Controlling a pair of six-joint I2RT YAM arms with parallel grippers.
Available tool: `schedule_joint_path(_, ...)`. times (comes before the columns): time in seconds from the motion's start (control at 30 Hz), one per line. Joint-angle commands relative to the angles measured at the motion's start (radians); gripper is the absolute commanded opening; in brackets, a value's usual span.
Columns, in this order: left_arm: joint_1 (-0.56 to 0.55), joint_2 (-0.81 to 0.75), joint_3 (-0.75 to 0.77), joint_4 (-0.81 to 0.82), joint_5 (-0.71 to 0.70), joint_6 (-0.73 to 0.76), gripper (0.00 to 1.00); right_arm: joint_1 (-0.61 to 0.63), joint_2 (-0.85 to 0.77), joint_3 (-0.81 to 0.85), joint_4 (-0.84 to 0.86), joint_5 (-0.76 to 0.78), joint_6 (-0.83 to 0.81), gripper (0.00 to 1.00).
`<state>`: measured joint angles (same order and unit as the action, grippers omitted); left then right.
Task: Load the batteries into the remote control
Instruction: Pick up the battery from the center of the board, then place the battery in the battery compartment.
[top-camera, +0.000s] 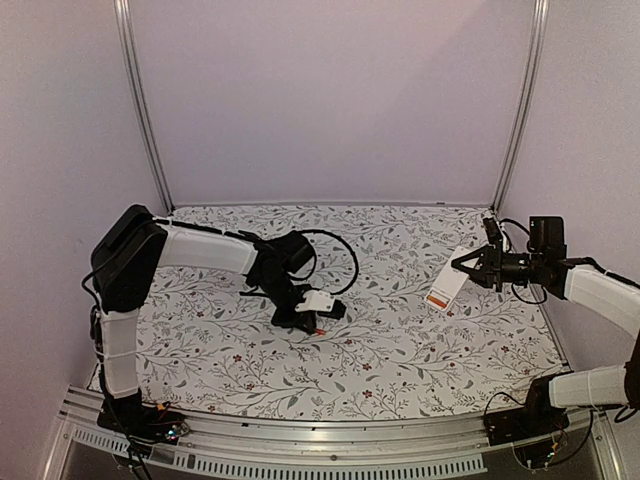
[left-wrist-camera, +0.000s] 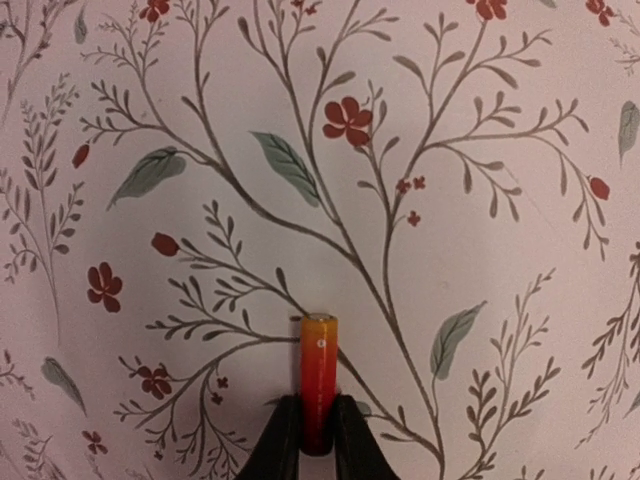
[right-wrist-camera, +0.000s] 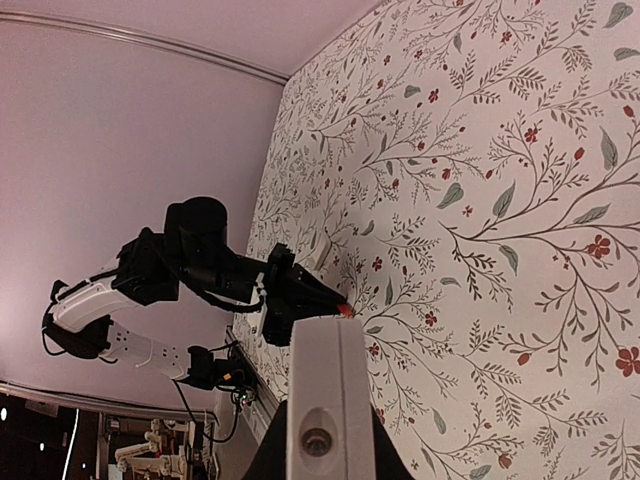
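Note:
One of the batteries (left-wrist-camera: 319, 370), a small orange-red cylinder, lies on the flowered cloth with my left gripper (left-wrist-camera: 318, 440) shut on its near end. From above, that battery (top-camera: 320, 331) shows as a red tip under the left gripper (top-camera: 316, 326), left of the table's middle. My right gripper (top-camera: 468, 266) holds the remote control (top-camera: 446, 287) in the air at the right, shut on its upper end, the orange-red battery in its open compartment hanging lowest. The right wrist view shows the remote control (right-wrist-camera: 325, 390) end-on between the fingers, with the left arm's battery (right-wrist-camera: 344, 310) beyond it.
A flowered tablecloth (top-camera: 400, 340) covers the table, with pale walls on three sides and metal posts (top-camera: 520, 100) at the back corners. A black cable (top-camera: 345, 255) loops behind the left arm. A small white piece (top-camera: 318, 299) at the left gripper is part of the gripper itself.

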<state>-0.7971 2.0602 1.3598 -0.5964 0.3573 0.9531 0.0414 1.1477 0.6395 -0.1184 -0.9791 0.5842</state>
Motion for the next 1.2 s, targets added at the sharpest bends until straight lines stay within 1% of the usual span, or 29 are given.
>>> schedule_joint_path(0.0, -0.038, -0.009, -0.020, -0.022, -0.043, -0.044, 0.10, 0.009, -0.004, -0.008, 0.026, -0.017, -0.003, 0.00)
schedule_joint_path(0.13, -0.088, -0.067, -0.037, -0.011, -0.096, -0.108, 0.00, 0.036, -0.004, -0.016, 0.026, -0.010, 0.003, 0.00)
schedule_joint_path(0.37, -0.178, -0.267, -0.058, 0.005, -0.204, -0.283, 0.00, 0.135, 0.031, -0.025, 0.053, 0.009, 0.011, 0.00)
schedule_joint_path(0.43, -0.212, -0.315, -0.039, -0.023, -0.251, -0.327, 0.00, 0.170, 0.046, -0.032, 0.084, 0.015, 0.023, 0.00)
schedule_joint_path(0.5, -0.257, -0.351, -0.024, -0.029, -0.332, -0.370, 0.00, 0.209, 0.062, -0.041, 0.122, 0.020, 0.039, 0.00)
schedule_joint_path(0.6, -0.328, -0.377, 0.021, -0.070, -0.401, -0.380, 0.00, 0.275, 0.090, -0.059, 0.228, 0.034, 0.093, 0.00)
schedule_joint_path(0.67, -0.370, -0.383, 0.044, -0.074, -0.465, -0.391, 0.00, 0.320, 0.118, -0.060, 0.272, 0.051, 0.122, 0.00)
schedule_joint_path(0.73, -0.405, -0.362, 0.083, -0.064, -0.560, -0.423, 0.00, 0.357, 0.140, -0.060, 0.315, 0.068, 0.148, 0.00)
schedule_joint_path(0.8, -0.437, -0.332, 0.138, -0.121, -0.575, -0.417, 0.00, 0.394, 0.162, -0.062, 0.361, 0.087, 0.169, 0.00)
schedule_joint_path(1.0, -0.499, -0.256, 0.235, -0.201, -0.596, -0.404, 0.00, 0.487, 0.236, -0.065, 0.505, 0.123, 0.237, 0.00)
schedule_joint_path(1.17, -0.526, -0.222, 0.256, -0.224, -0.626, -0.386, 0.00, 0.518, 0.289, -0.069, 0.633, 0.121, 0.306, 0.00)
